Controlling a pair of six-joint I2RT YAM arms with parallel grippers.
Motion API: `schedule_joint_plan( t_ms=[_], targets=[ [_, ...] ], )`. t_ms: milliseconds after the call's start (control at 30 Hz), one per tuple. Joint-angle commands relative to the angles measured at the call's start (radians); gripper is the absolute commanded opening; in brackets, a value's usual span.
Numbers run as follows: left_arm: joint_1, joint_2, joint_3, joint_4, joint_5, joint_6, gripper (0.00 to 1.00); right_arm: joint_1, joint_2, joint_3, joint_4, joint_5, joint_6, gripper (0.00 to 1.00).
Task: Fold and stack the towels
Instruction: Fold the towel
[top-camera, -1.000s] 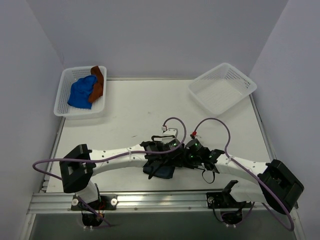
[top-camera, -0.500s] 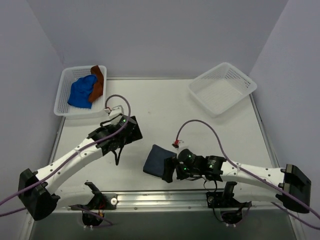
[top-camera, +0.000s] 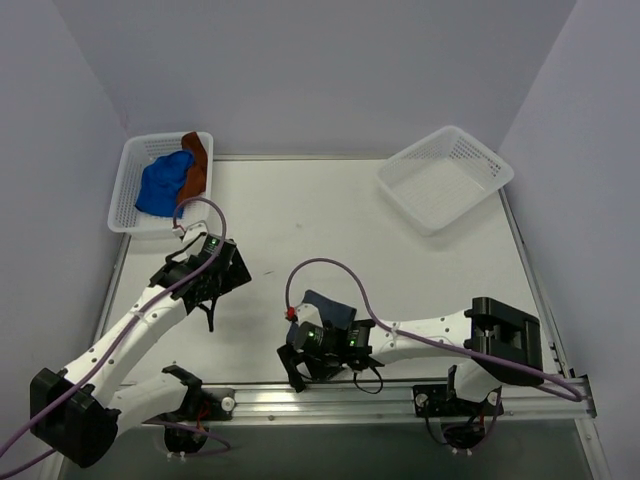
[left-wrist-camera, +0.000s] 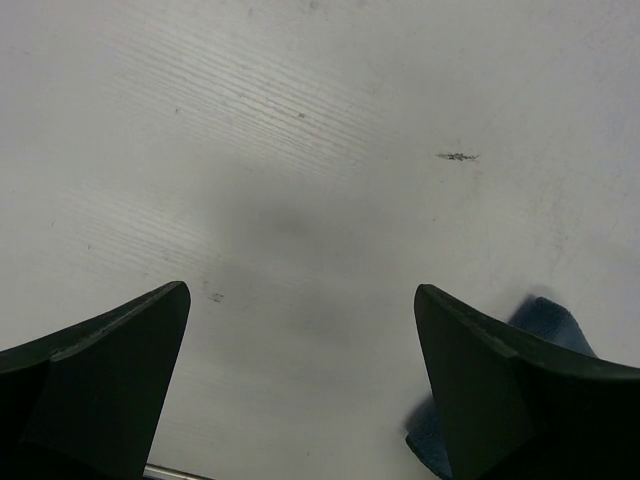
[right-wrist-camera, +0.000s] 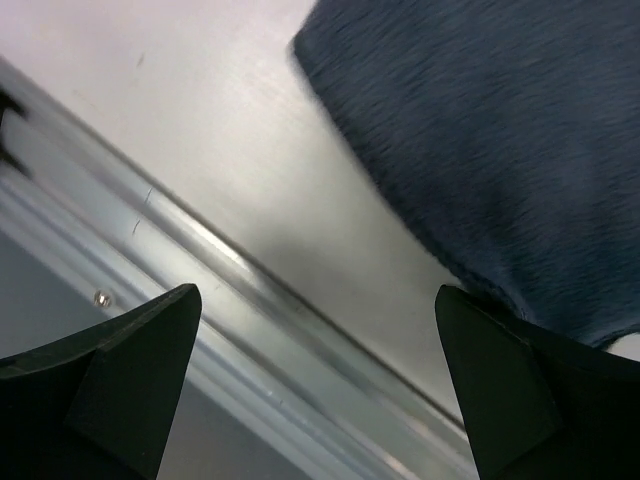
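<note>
A folded dark blue towel (top-camera: 331, 307) lies flat on the white table near the front edge, partly under my right arm. In the right wrist view this towel (right-wrist-camera: 500, 130) fills the upper right. My right gripper (top-camera: 295, 371) (right-wrist-camera: 317, 292) is open over the table's front rail, just left of the towel's near corner, holding nothing. My left gripper (top-camera: 209, 308) (left-wrist-camera: 300, 292) is open above bare table, well left of the towel; a corner of the towel (left-wrist-camera: 548, 314) peeks from behind its right finger. A bright blue towel (top-camera: 160, 185) and a rust-brown towel (top-camera: 196, 165) lie crumpled in the left basket (top-camera: 125, 195).
An empty white mesh basket (top-camera: 445, 175) sits at the back right. The metal front rail (right-wrist-camera: 250, 300) runs right under my right gripper. Purple cables loop over both arms.
Both arms have left the dark towel: the left arm swung back to the left, the right gripper opened and slid left down to the front rail. The towel stays folded on the table.
</note>
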Motion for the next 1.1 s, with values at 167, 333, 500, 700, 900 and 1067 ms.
schedule_joint_plan(
  t_ms=[167,333,500,700,900,1067],
  targets=[
    [0.046,0.01,0.002,0.014,0.026,0.036,0.94,-0.201,-0.054,-0.118,0.083,-0.007,-0.004,1.0],
    [0.056,0.009,-0.001,0.012,0.029,0.04,0.94,-0.383,-0.033,-0.113,0.155,-0.013,-0.116,1.0],
    [0.064,-0.002,-0.001,0.0,0.026,0.045,0.94,-0.58,0.018,-0.035,0.221,-0.09,-0.243,1.0],
    [0.07,-0.03,-0.013,0.004,0.034,0.04,0.94,-0.747,0.178,0.104,0.319,-0.291,-0.362,1.0],
    [0.075,-0.049,-0.019,0.001,0.037,0.042,0.94,-0.788,0.291,0.255,0.258,-0.325,-0.457,1.0],
    [0.076,-0.069,-0.027,0.004,0.04,0.042,0.94,-0.787,0.188,0.212,0.174,-0.282,-0.471,1.0]
  ],
)
